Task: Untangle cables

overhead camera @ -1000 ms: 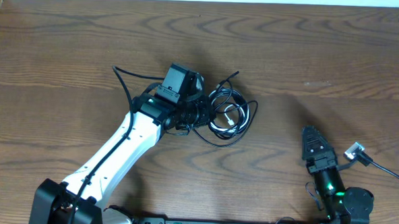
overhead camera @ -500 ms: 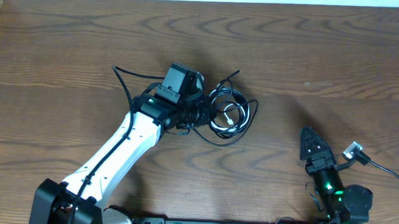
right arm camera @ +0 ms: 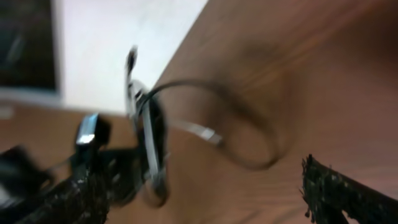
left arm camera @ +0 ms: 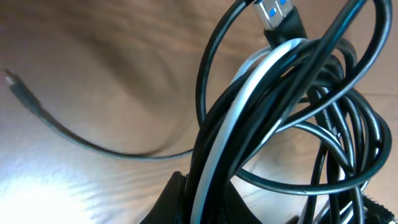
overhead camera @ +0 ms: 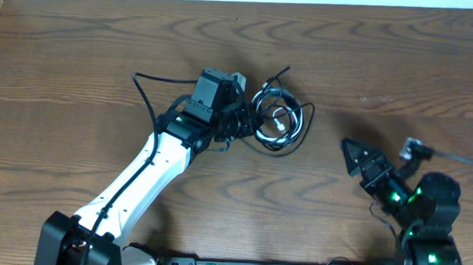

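Cables first: a small tangled bundle of thin black and white cords (overhead camera: 278, 122) is held up in the air just above the centre of the overhead frame, over the brown wood-grain table (overhead camera: 80, 46). The white left arm (overhead camera: 139, 176) reaches up from the lower left, and the left gripper (overhead camera: 238, 123) sits at the bundle's left edge, its fingers pinched almost fully together on a handful of strands. In the left wrist view the white cord (left arm camera: 249, 106) and several loops of the black cord (left arm camera: 348, 124) run down into the dark jaws at the bottom of the frame, so the grip takes both cords at once. That looks like an anchoring hold, pinning the knot so the other arm can draw an end free. A blue-tongued metal plug (left arm camera: 277, 12) pokes out at the top of that view, and a thin black tail with a small plug end (left arm camera: 18, 87) trails loose over the wood at the left. The right gripper (overhead camera: 352, 149) hangs in the lower right of the overhead frame, well apart from the bundle, fingers spread wide and empty, pointing towards it. Its wrist view is blurred but shows the bundle ahead, left of centre, probably lined up for an approach
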`<action>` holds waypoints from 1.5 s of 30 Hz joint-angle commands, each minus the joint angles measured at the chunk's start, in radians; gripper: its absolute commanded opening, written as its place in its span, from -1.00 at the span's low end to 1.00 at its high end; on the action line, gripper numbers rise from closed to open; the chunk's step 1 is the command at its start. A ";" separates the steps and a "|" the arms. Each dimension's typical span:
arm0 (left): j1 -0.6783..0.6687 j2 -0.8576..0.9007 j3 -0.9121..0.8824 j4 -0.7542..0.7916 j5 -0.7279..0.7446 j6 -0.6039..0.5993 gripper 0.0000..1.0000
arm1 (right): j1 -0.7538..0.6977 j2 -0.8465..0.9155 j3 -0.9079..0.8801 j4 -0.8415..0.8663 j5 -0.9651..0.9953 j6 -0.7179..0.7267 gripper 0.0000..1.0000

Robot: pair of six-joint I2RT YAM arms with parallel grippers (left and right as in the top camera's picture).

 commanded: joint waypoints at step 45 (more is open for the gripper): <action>-0.001 -0.011 0.002 -0.083 -0.028 0.404 -0.85 | 0.272 0.321 0.021 0.294 0.118 0.457 0.17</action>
